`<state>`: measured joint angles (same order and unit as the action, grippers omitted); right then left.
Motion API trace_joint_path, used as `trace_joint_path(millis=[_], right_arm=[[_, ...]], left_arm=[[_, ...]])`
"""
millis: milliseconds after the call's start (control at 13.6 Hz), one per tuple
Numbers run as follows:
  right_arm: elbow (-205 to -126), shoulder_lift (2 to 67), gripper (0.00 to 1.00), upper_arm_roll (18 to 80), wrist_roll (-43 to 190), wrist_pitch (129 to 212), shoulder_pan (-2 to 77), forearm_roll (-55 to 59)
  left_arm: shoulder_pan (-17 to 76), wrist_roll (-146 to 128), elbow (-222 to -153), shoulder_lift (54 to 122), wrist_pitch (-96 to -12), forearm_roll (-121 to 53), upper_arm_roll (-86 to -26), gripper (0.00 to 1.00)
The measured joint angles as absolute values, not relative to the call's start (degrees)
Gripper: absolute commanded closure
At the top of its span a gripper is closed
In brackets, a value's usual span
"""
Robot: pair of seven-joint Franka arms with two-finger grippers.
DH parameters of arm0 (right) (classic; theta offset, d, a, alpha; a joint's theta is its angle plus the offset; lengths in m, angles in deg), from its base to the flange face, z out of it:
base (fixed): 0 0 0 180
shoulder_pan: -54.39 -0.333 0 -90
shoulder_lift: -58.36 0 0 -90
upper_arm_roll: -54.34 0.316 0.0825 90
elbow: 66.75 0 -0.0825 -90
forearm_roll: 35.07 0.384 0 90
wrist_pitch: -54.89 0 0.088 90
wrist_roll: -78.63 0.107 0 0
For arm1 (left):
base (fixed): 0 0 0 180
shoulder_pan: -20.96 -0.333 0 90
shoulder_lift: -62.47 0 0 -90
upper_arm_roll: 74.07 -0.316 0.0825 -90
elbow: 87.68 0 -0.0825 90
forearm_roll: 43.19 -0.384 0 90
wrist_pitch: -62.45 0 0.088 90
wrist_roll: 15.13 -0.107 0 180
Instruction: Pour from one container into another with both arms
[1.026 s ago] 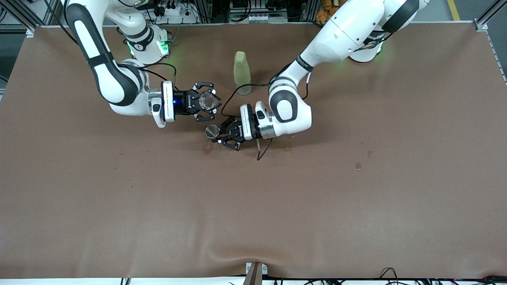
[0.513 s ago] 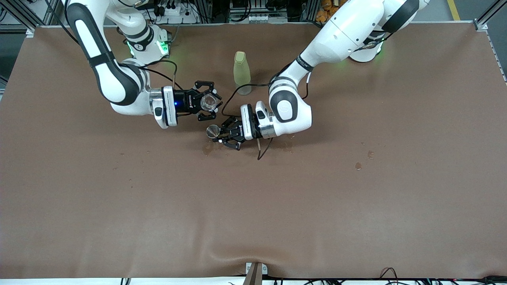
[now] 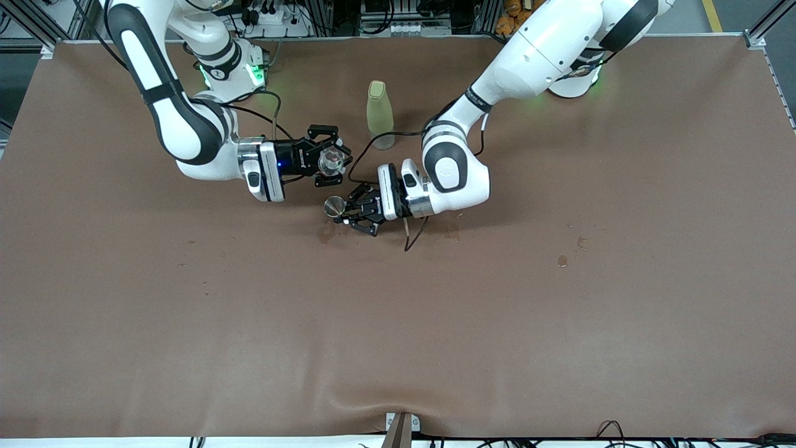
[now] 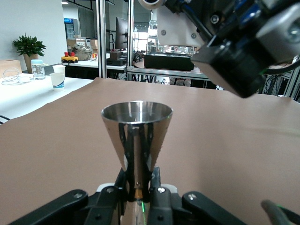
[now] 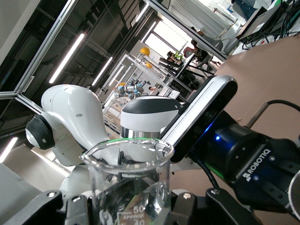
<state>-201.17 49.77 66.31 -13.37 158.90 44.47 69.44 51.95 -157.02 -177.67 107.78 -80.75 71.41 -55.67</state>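
My right gripper (image 3: 331, 163) is shut on a tiny clear glass cup (image 3: 333, 160) held above the brown table, close beside the jigger. In the right wrist view the cup (image 5: 127, 180) fills the foreground between the fingers, with printed measure marks on its wall. My left gripper (image 3: 346, 211) is shut on the waist of a small steel hourglass jigger (image 3: 334, 205), which stands upright with its round rim up. In the left wrist view the jigger (image 4: 137, 133) rises from my left gripper (image 4: 137, 190), and the right arm's hand (image 4: 239, 51) hangs above it.
A tall yellow-green bottle (image 3: 380, 115) stands farther from the front camera than both grippers, near the left arm's wrist. Small wet spots (image 3: 326, 233) mark the table under the jigger, and more spots (image 3: 563, 260) lie toward the left arm's end. A loose cable (image 3: 411, 239) hangs by the left wrist.
My right gripper has kept the glass cup in about the same place and turned slightly. The left gripper and jigger have stayed put.
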Motion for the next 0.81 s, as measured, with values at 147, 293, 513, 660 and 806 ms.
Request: trace_joint_path(millis=[147, 293, 513, 660, 806], right_arm=[[-201.17, 49.84, 1.0, 66.63, -10.49, 158.9, 44.47, 69.46], [-201.17, 49.9, 1.0, 66.69, -8.47, 158.9, 44.47, 69.6], [-201.17, 49.93, 1.0, 66.75, -6.87, 158.9, 44.47, 70.1], [-201.17, 49.93, 1.0, 66.75, -6.45, 158.9, 44.47, 70.41], [-201.17, 49.94, 1.0, 66.75, -6.32, 158.9, 44.47, 70.62]], left_arm=[[51.95, -157.02, -177.67, 107.78, -80.75, 71.41, -55.67, 1.0], [51.95, -157.02, -177.67, 107.78, -80.75, 71.41, -55.67, 1.0], [51.95, -157.02, -177.77, 107.78, -80.75, 71.41, -55.66, 1.0], [51.95, -157.02, -177.96, 107.78, -80.75, 71.41, -55.66, 1.0], [51.95, -157.02, -178.05, 107.78, -80.75, 71.41, -55.66, 1.0]])
